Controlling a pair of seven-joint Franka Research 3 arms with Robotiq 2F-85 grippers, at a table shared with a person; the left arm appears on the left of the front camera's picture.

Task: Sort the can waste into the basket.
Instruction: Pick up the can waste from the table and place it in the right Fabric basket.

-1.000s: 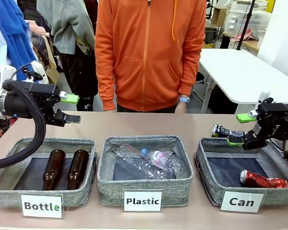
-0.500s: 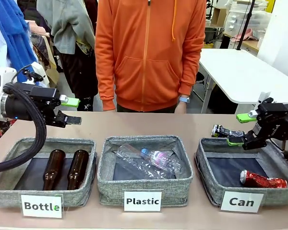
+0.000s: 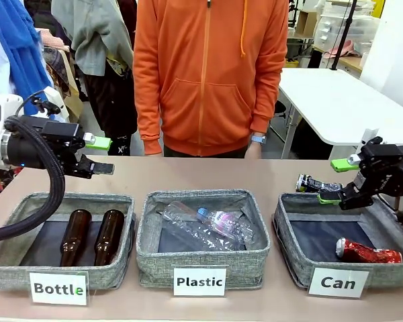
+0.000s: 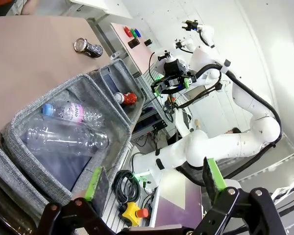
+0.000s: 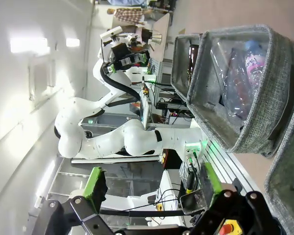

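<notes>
A red can (image 3: 368, 252) lies on its side inside the grey basket (image 3: 290, 258) labelled "Can" at the right. A crushed dark can (image 3: 314, 183) lies on the table just behind that basket's far rim. My right gripper (image 3: 336, 180) hovers open above the basket's far right corner, close to the dark can, with nothing between its green pads. My left gripper (image 3: 99, 154) hangs open and empty above the far edge of the "Bottle" bin. The left wrist view shows the dark can (image 4: 87, 47), the red can (image 4: 126, 98) and its own open gripper (image 4: 156, 180). The right wrist view shows its own open gripper (image 5: 152, 181).
A "Bottle" bin (image 3: 13, 261) holds two brown glass bottles (image 3: 91, 235). The "Plastic" bin (image 3: 148, 258) in the middle holds clear plastic bottles (image 3: 211, 225). A person in an orange hoodie (image 3: 208, 74) stands at the far edge. Bare table lies behind the bins.
My left gripper, the right gripper and both cans are where they were.
</notes>
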